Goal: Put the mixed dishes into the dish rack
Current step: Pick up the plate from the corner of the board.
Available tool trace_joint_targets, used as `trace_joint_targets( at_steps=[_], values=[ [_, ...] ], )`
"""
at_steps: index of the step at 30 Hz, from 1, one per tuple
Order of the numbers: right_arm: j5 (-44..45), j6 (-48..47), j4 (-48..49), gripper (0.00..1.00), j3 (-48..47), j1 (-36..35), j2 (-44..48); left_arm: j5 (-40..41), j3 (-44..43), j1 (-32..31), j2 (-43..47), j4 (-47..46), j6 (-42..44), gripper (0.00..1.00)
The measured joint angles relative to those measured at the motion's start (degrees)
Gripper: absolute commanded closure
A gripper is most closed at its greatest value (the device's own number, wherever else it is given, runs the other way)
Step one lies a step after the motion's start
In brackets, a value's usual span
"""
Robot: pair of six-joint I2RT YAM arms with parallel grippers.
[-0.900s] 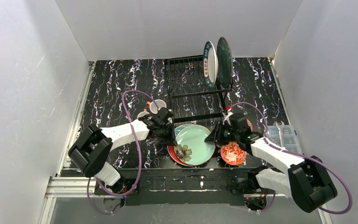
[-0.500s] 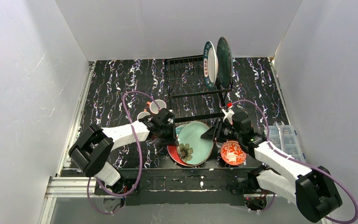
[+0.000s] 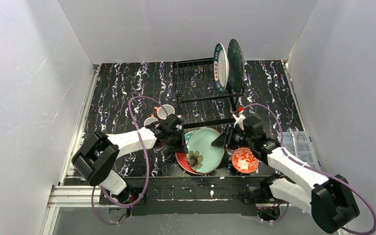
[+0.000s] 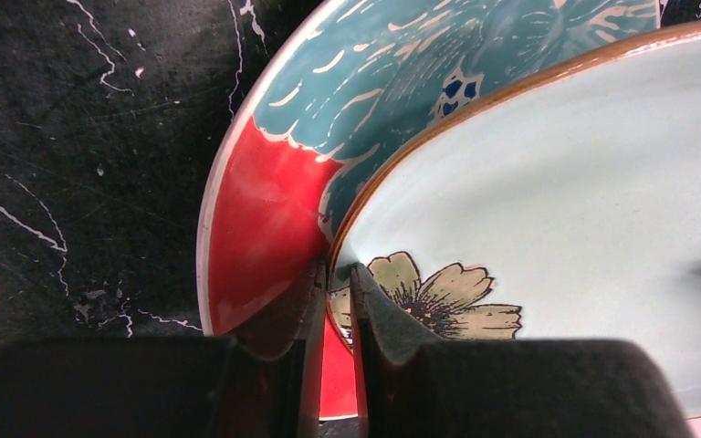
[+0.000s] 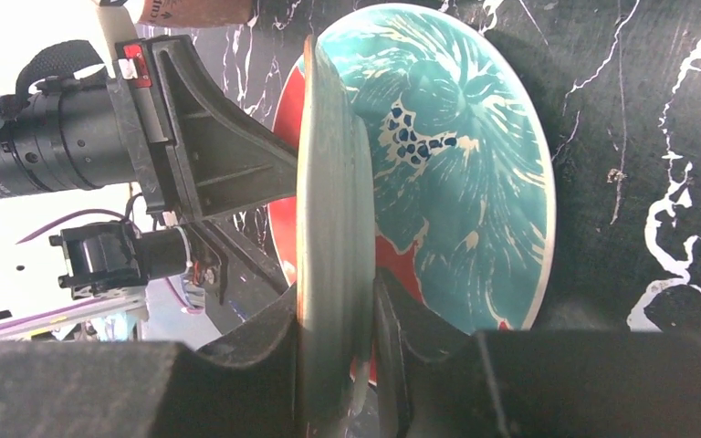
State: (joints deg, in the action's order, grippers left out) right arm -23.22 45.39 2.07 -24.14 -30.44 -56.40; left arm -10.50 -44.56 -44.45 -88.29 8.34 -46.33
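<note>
The only lettering I see, on a brown thing (image 5: pixel 192 9) at the top edge of the right wrist view, is too cropped to read. The worktop (image 3: pixel 122 83) is black with white and purple veins, walled in white. My left tool (image 4: pixel 336 274) and right tool (image 5: pixel 333 310) pinch opposite rims of the pale green plate (image 3: pixel 205 142), tilted over the red-and-teal plate (image 5: pixel 456 182), near the dish rack (image 3: pixel 196 81).

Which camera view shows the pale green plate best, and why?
The top external view: the whole pale green plate shows, tilted, held at its rim by the left gripper and the right gripper. The left wrist view shows much of it, cropped at the right; the right wrist view shows it edge-on.
</note>
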Motion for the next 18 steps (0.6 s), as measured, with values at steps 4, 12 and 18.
trace_joint_targets(
  at_steps=[4, 12, 18],
  values=[
    [-1.27, 0.2, -1.92, 0.25, -1.4, -0.81, 0.0, -0.09, 0.33, -0.39, -0.17, -1.14, -0.24, 1.0],
    [-3.93, -0.11, -2.34, 0.38, -2.34, -1.86, 0.0, -0.31, 0.68, -0.96, -0.42, -2.4, -0.42, 1.0],
    [-3.85, -0.22, -3.1, 0.66, -2.47, -2.01, -0.33, -0.33, 0.85, -1.07, -0.46, -2.75, -0.48, 1.0]
  ],
)
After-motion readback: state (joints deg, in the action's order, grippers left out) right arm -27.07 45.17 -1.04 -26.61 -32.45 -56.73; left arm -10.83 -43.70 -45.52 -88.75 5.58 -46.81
